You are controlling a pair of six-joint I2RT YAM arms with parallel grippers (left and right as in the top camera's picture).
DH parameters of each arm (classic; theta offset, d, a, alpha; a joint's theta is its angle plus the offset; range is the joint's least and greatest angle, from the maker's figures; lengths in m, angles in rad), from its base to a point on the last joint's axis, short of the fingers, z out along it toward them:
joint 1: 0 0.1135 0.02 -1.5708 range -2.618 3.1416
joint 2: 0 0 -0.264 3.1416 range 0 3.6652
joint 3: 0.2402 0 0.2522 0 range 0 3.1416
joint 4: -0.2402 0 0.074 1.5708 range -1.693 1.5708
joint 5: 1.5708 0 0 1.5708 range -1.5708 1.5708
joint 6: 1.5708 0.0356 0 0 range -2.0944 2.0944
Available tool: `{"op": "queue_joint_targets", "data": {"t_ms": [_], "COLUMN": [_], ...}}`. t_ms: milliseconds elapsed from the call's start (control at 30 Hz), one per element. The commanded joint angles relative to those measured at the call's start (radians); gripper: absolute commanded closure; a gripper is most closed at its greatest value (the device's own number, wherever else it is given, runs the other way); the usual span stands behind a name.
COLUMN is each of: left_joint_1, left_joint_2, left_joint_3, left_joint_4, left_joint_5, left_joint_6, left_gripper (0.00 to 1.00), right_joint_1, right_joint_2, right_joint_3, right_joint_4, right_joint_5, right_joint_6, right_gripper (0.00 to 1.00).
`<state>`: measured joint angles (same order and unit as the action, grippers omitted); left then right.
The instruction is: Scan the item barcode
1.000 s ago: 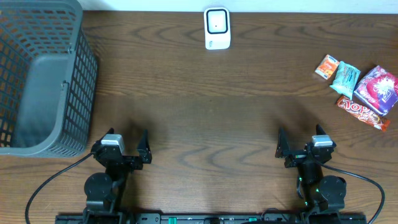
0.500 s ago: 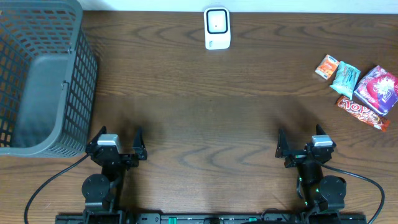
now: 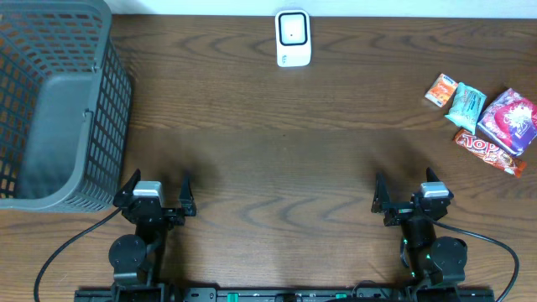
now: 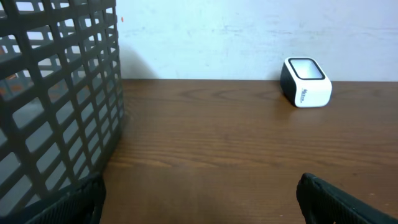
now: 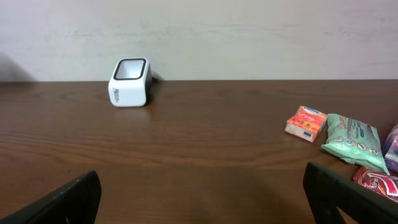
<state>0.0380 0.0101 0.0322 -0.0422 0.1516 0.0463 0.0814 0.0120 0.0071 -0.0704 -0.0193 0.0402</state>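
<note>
The white barcode scanner (image 3: 293, 38) stands at the table's far edge, in the middle; it also shows in the left wrist view (image 4: 306, 91) and the right wrist view (image 5: 130, 83). The items lie at the far right: a small orange packet (image 3: 440, 89), a green packet (image 3: 466, 104), a purple bag (image 3: 509, 121) and a red bar (image 3: 489, 152). The orange packet (image 5: 306, 123) and green packet (image 5: 353, 139) lie ahead and to the right of my right gripper (image 3: 404, 190). Both it and my left gripper (image 3: 157, 185) hover above the table near the front edge, open and empty, far from the items.
A tall grey mesh basket (image 3: 50, 109) fills the left end of the table, close to the left gripper's left finger (image 4: 68, 205). Bare wood stretches between both grippers and the scanner. A pale wall stands behind the table.
The left gripper has swung a little to the left and now points straight ahead. The right arm and the items have not moved.
</note>
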Motion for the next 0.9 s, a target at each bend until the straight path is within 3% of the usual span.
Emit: {"op": "queue_joint_targets", "data": {"t_ms": [0, 867], "left_joint_1": [0.005, 0.005], "left_joint_2": [-0.009, -0.006], "left_joint_3": [-0.028, -0.028], "left_joint_4": [-0.016, -0.014], "left_joint_5": [0.024, 0.019], "left_joint_6": [0.012, -0.006], "left_gripper": [0.02, 0.02], "right_joint_1": [-0.009, -0.009], "right_joint_2": [-0.006, -0.006], "right_joint_3": [-0.002, -0.002], "right_joint_4": [-0.005, -0.005], "right_joint_5": [0.002, 0.002], "right_joint_6": [-0.012, -0.012], "right_gripper": [0.01, 0.01]}}
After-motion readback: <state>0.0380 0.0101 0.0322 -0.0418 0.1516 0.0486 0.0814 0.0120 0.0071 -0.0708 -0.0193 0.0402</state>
